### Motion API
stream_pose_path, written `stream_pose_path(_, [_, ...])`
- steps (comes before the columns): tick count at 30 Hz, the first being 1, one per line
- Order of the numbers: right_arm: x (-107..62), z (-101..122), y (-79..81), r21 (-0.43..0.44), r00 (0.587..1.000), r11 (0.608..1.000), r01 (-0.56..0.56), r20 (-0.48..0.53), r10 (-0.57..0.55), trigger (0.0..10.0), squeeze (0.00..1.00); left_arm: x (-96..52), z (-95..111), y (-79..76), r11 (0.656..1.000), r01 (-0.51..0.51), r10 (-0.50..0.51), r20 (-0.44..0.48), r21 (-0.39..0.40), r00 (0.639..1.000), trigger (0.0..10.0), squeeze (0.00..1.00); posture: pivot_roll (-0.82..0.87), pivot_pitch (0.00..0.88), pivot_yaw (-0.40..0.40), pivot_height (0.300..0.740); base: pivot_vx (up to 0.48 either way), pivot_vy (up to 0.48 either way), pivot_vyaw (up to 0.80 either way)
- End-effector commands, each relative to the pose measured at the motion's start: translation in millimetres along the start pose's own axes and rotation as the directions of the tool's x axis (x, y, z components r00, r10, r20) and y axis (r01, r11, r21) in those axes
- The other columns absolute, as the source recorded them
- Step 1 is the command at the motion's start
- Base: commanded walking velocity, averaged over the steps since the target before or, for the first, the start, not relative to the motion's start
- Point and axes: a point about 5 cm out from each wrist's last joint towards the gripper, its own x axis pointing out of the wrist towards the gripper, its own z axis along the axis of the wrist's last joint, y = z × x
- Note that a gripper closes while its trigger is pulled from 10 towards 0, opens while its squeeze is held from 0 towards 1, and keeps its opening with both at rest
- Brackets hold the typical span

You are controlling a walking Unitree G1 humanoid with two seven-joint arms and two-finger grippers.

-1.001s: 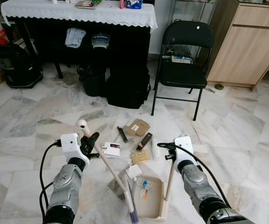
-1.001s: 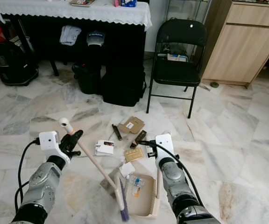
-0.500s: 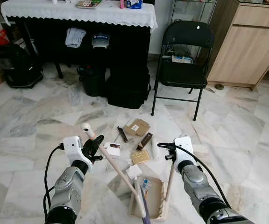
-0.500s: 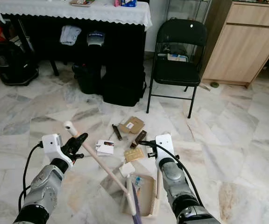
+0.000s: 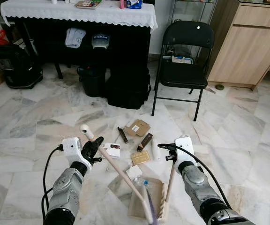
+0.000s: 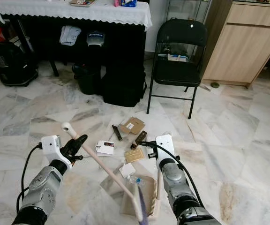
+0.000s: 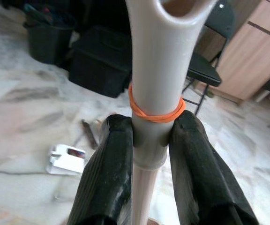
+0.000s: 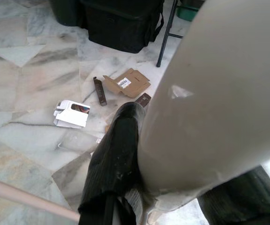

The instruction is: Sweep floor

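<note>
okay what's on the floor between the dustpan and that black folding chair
Litter in the left eye view: a gold card, a dark bar and flattened brown cardboard between the dustpan and folding chair.

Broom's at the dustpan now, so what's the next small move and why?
Probably lift the broom back out past the white box and draw it in. The left hand grips the handle, the right hand steadies the dustpan, and cardboard scraps lie unswept beyond it.

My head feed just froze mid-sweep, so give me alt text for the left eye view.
The left gripper holds a cream broom handle angled down into a beige dustpan, whose upright handle the right gripper holds. Cardboard scraps and a white packet litter the marble floor ahead, before a black folding chair.
</note>
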Motion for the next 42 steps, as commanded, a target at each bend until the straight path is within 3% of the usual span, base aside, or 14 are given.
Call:
stream_pose_path(1, [-0.2, 0, 2.3, -0.002, 1.000, 1.000, -0.008, 0.003, 0.008, 10.0, 0.00, 2.1, 11, 3.5, 0.999, -0.028, 0.026, 0.049, 0.031, 0.998, 10.0, 0.00, 0.04, 0.000, -0.051, 0.740, 0.000, 0.000, 0.00])
stream_pose_path(14, [-0.6, -1, 1.6, -0.002, 1.000, 1.000, -0.006, 0.002, 0.006, 10.0, 0.00, 4.1, 11, 5.2, 0.994, -0.087, 0.082, 0.074, 0.061, 0.994, 10.0, 0.00, 0.03, 0.000, -0.051, 0.740, 0.000, 0.000, 0.00])
stream_pose_path(17, [-0.5, 0, 0.6, -0.002, 1.000, 1.000, -0.004, 0.007, 0.004, 10.0, 0.00, 5.9, 7, 2.5, 0.994, -0.104, 0.103, 0.082, 0.014, 0.991, 10.0, 0.00, 0.01, 0.000, -0.054, 0.740, 0.000, 0.000, 0.00])
stream_pose_path(27, [-1.8, -2, -5.4, -0.007, 1.000, 1.000, 0.007, 0.007, -0.007, 10.0, 0.00, 14.1, 3, -11.3, 0.997, -0.065, 0.068, 0.077, -0.040, 0.995, 10.0, 0.00, 0.00, 0.001, -0.060, 0.740, 0.000, 0.000, 0.00])
stream_pose_path(42, [-1.1, -1, -3.8, -0.007, 1.000, 1.000, 0.001, 0.007, -0.001, 10.0, 0.00, 15.5, -4, -21.8, 0.980, 0.080, -0.075, 0.034, -0.183, 0.997, 10.0, 0.00, 0.00, 0.005, -0.063, 0.740, 0.000, 0.000, 0.00])
